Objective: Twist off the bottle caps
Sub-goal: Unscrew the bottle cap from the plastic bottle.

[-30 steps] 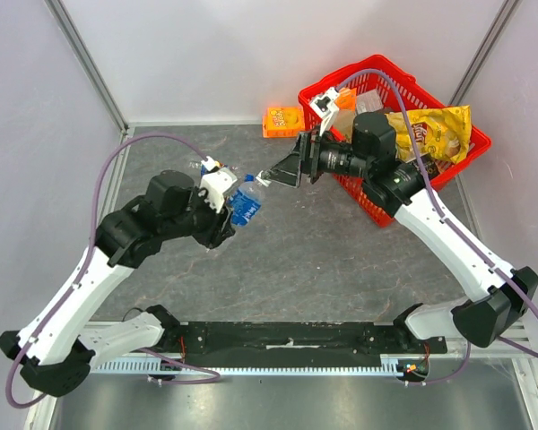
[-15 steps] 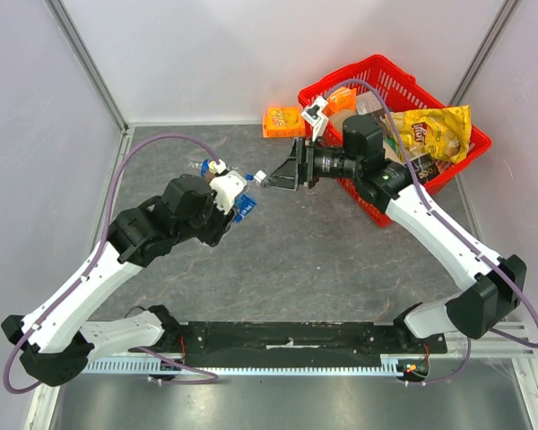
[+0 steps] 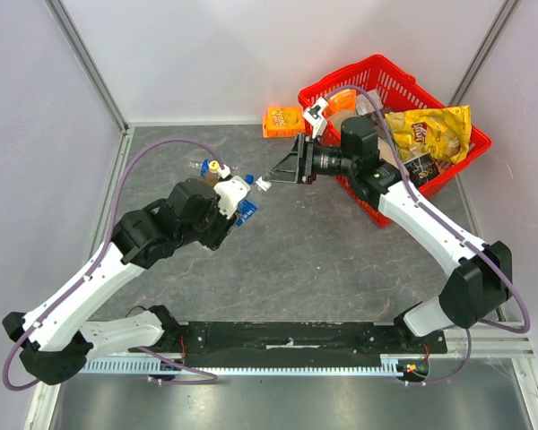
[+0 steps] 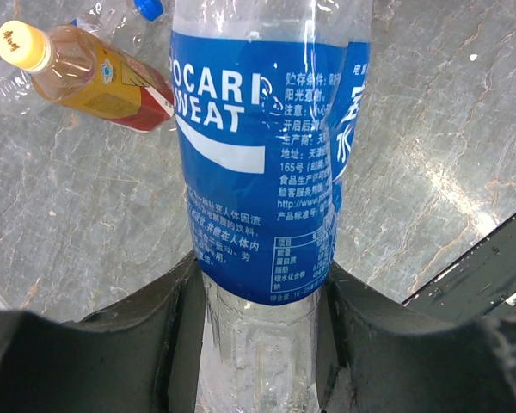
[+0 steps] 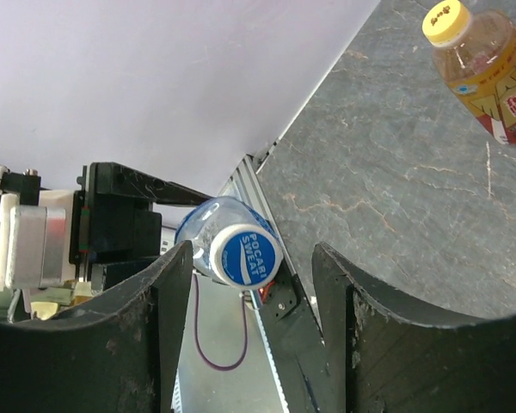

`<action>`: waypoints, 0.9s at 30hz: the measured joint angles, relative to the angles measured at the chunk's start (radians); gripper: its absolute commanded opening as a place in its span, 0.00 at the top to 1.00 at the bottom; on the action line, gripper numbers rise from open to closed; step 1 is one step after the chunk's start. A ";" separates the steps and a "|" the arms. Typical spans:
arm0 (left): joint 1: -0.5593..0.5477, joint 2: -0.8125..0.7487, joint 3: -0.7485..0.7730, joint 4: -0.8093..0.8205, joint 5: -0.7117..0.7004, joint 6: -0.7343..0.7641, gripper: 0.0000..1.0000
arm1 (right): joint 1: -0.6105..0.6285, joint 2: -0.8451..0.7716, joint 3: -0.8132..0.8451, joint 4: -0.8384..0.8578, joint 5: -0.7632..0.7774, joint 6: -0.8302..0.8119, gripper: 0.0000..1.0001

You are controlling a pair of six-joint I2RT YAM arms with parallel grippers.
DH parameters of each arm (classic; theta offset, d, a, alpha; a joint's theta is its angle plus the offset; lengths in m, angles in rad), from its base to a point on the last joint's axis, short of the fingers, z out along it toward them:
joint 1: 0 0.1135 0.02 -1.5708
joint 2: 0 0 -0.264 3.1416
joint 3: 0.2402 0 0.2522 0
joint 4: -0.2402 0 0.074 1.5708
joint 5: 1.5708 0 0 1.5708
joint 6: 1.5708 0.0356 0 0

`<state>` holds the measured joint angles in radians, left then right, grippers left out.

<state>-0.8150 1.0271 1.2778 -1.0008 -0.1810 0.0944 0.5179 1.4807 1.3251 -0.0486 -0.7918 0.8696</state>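
- Since a second ago, we see the left arm has turned its wrist over more of the clear bottle, and the right arm has lowered its gripper a little.
- Our left gripper is clamped on the lower body of the clear bottle, below the label. It holds the bottle off the grey table, with the neck aimed at the right arm.
- Our right gripper has its jaws apart. The white-and-blue cap sits between the fingers, with a gap on each side.
- To do this step well, we judge the right gripper should centre on the cap and close squarely on its rim. It should then twist about the bottle's own axis while the left grip stays firm. The thin plastic may buckle or spin in the jaws.
- The amber bottle with its yellow cap stands on the table at the far left. A blue cap shows just beside it, its bottle mostly out of view.
- The cap face reads "POCARI SWEAT", and the blue label shows the same name part cut off, with small Chinese print beside it.
- The yellow cap carries a red mark we cannot read, and the writing on the orange box is too small to make out.
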 measured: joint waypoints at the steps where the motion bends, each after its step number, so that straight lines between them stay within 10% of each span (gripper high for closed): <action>1: -0.001 0.000 -0.002 0.000 0.000 0.000 0.71 | 0.000 0.004 -0.003 0.013 -0.002 0.009 0.36; 27: -0.018 0.006 -0.037 -0.005 -0.002 0.000 0.72 | 0.002 0.031 -0.084 0.105 -0.047 0.082 0.60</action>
<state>-0.8330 1.0336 1.2407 -1.0058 -0.1825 0.0944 0.5198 1.5120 1.2407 0.0563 -0.8387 0.9516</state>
